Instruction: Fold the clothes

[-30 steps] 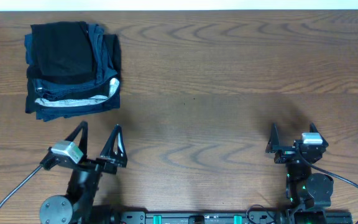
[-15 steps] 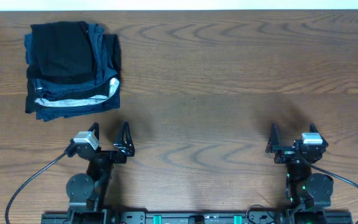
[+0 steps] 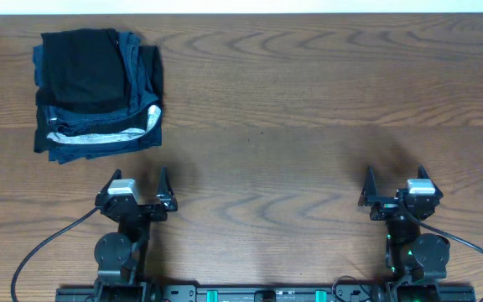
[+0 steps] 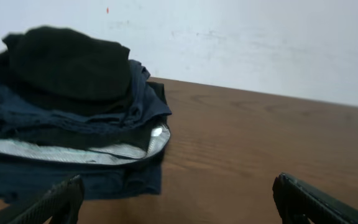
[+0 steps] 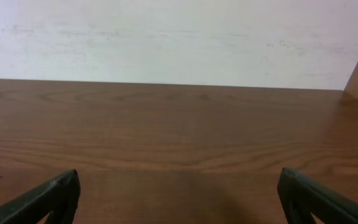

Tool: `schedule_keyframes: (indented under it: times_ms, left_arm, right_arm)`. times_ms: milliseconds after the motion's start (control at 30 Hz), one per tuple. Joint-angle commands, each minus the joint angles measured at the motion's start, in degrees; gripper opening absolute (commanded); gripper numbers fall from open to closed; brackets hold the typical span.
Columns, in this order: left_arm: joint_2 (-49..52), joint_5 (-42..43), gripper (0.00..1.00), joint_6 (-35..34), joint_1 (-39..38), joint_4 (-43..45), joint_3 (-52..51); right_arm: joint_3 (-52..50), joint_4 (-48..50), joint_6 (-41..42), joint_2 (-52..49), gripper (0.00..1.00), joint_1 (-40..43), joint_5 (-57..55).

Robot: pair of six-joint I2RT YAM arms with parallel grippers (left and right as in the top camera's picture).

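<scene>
at far left, black t-shirt [image 3: 80,67] stacked atop folded blue garments [image 3: 90,149]

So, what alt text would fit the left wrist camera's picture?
A black T-shirt lies on a stack of dark blue garments with a pale edge, at the left of a wooden table before a white wall. The left gripper is open and empty, its fingertips in the bottom corners.

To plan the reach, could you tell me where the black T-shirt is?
Overhead, the black T-shirt lies far left, atop the dark blue garments.
</scene>
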State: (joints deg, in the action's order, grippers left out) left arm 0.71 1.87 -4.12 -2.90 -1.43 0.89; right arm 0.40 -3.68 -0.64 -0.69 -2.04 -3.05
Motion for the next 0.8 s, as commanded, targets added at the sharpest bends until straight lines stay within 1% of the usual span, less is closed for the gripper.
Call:
schedule_keyframes:
  times_ms: [0, 133, 767]
  left_arm:
    - [-0.61, -2.54, 0.98, 8.13, -0.81, -2.78, -0.66]
    - [-0.61, -2.56, 0.98, 12.22, -1.42, -2.78, -0.66]
    - [-0.57, -2.38, 0.98, 12.2, -1.42, -2.73, -0.66]
  right_arm:
    - [-0.09, -0.22, 0.42, 0.37, 0.99, 0.7, -0.57]
    - [-0.09, -0.22, 0.42, 0.37, 0.99, 0.7, -0.57]
    - [-0.09, -0.22, 0.42, 0.37, 0.99, 0.7, -0.57]
